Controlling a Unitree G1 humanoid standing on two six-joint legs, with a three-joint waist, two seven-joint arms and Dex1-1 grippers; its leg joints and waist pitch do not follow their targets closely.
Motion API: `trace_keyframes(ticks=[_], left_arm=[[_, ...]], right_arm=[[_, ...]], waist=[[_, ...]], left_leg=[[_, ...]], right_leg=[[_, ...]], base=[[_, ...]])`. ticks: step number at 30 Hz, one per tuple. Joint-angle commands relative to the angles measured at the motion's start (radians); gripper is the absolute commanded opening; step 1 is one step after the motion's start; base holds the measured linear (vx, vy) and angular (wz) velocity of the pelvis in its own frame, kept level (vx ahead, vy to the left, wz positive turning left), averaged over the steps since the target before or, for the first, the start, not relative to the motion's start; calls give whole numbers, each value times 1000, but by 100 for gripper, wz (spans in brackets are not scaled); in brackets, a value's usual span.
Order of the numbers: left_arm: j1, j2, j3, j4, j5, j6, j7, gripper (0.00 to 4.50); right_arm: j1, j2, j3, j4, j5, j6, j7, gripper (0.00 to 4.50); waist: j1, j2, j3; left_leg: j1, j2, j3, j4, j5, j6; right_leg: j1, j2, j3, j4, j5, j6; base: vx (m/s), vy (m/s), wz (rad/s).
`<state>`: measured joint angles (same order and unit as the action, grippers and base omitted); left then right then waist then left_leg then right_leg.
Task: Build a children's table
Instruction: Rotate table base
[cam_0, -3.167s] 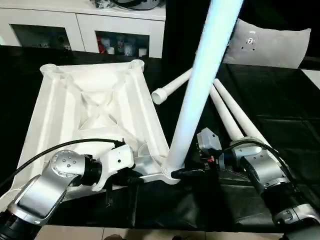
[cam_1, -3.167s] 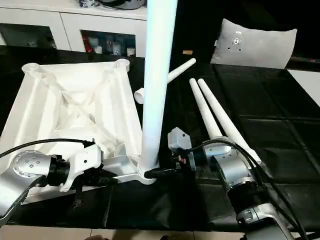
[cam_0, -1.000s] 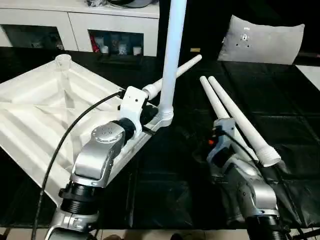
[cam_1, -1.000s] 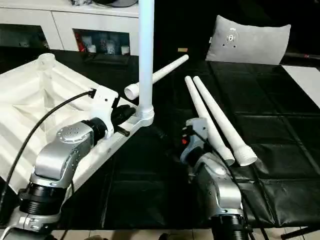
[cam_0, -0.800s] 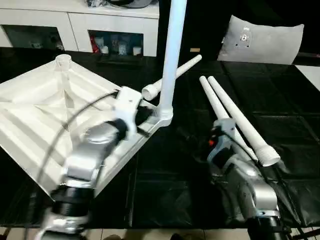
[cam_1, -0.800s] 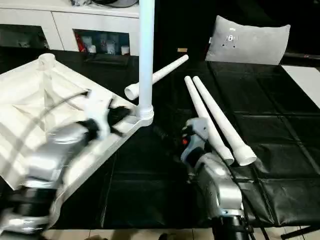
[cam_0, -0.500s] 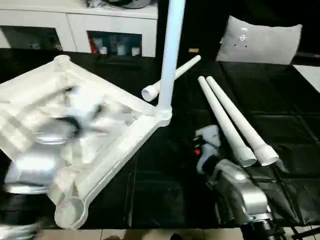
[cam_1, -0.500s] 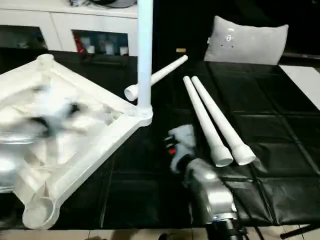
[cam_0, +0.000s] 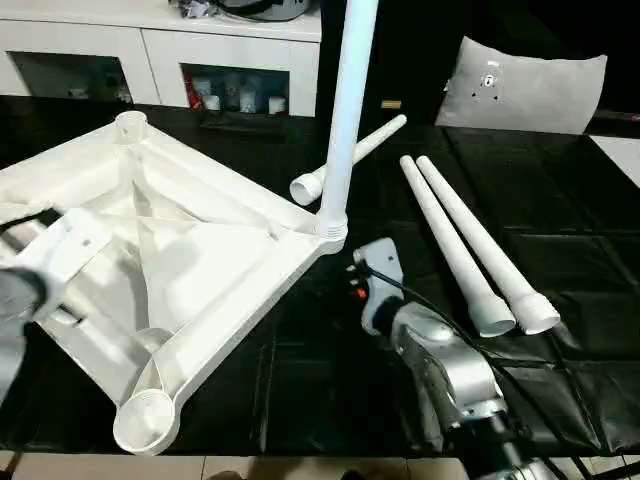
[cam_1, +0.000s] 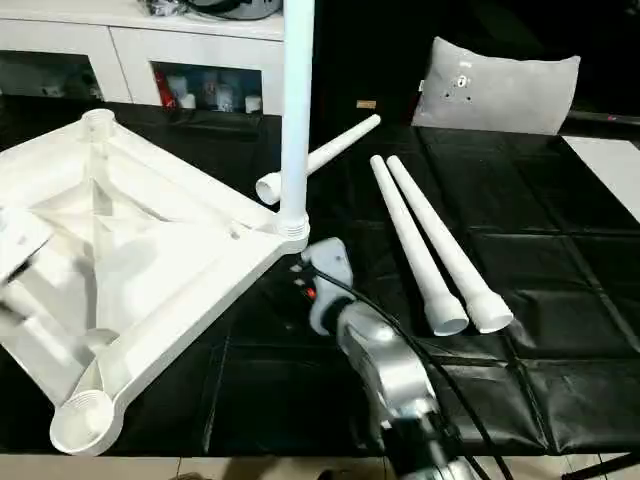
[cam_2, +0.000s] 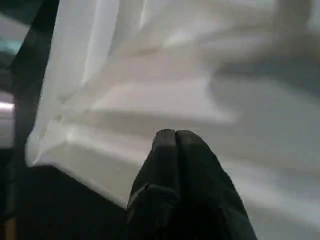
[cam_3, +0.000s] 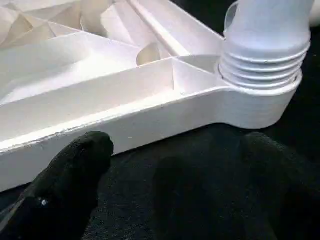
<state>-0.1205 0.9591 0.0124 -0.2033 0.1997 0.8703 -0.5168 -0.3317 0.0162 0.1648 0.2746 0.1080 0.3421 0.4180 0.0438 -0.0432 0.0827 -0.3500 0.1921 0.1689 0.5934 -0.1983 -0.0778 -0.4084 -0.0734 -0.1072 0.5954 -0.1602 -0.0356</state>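
Facing the table top's rim (cam_3: 150, 120), the right claw (cam_3: 165, 165) gapes wide; left claw (cam_2: 175, 145) clenched.

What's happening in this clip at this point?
A robot is assembling a small white table. The tabletop lies upside down on black sheeting, with one leg standing upright in a corner socket. Three more legs lie loose on the sheeting to the right. The right end effector is open, near the rim below the fitted leg, holding nothing. The left end effector is shut and empty over the tabletop's underside.
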Motion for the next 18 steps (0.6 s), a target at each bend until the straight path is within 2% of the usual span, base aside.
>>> trace_keyframes(ticks=[1,3,7,8,9,12,13,14,17,18], left_arm=[[28,38,-10,-38,12,34,-29,7],[68,69,-9,-62,1,67,-59,7],[81,37,-9,-89,-67,105,-110,7],[78,15,-20,-99,-105,115,-142,7],[80,23,-39,-111,-118,122,-166,7],[98,45,-72,-144,-153,126,-229,7],[100,46,-73,-147,-157,126,-235,7],[110,55,-84,-165,-180,122,-268,7],[155,116,-125,-258,-270,130,-411,7],[162,126,-130,-270,-283,129,-431,7]], right_arm=[[-24,-1,1,26,-9,-7,-14,450],[-38,5,4,54,-14,-8,-19,450],[-52,8,18,92,-27,-6,-14,450],[-59,11,23,110,-29,-4,-11,450],[-63,12,28,120,-33,-4,-9,450],[-75,16,43,151,-42,-5,3,450],[-77,16,44,154,-43,-5,4,450],[-83,19,51,172,-46,-8,11,450],[-117,41,60,239,-48,-34,28,450],[-123,44,60,247,-47,-37,31,450]], waist=[[-3,36,-61],[-8,35,-59],[-7,35,-56],[-6,36,-56],[-5,39,-57],[-6,36,-57],[-6,42,-57],[-8,38,-57],[-9,39,-56],[-12,37,-55]], left_leg=[[8,40,-21,-85,-264,-30],[7,40,-20,-86,-270,-29],[10,39,-19,-85,-276,-26],[11,39,-19,-85,-279,-28],[12,40,-20,-86,-286,-33],[9,38,-20,-85,-282,-30],[9,37,-21,-84,-282,-30],[8,38,-20,-85,-284,-30],[9,39,-21,-85,-299,-33],[5,40,-22,-86,-308,-32]], right_leg=[[45,-72,70,-63,-291,-163],[44,-72,70,-63,-304,-166],[41,-73,72,-69,-328,-170],[41,-73,72,-69,-329,-170],[41,-73,71,-68,-328,-170],[44,-73,72,-66,-319,-171],[44,-74,72,-66,-320,-172],[45,-74,72,-67,-324,-172],[43,-76,72,-66,-336,-179],[46,-76,72,-65,-356,-178]], base=[[0,0,0],[0,0,0],[0,0,0],[0,0,0],[0,0,0],[0,0,0],[0,0,0],[0,0,0],[0,0,0],[0,0,0]])
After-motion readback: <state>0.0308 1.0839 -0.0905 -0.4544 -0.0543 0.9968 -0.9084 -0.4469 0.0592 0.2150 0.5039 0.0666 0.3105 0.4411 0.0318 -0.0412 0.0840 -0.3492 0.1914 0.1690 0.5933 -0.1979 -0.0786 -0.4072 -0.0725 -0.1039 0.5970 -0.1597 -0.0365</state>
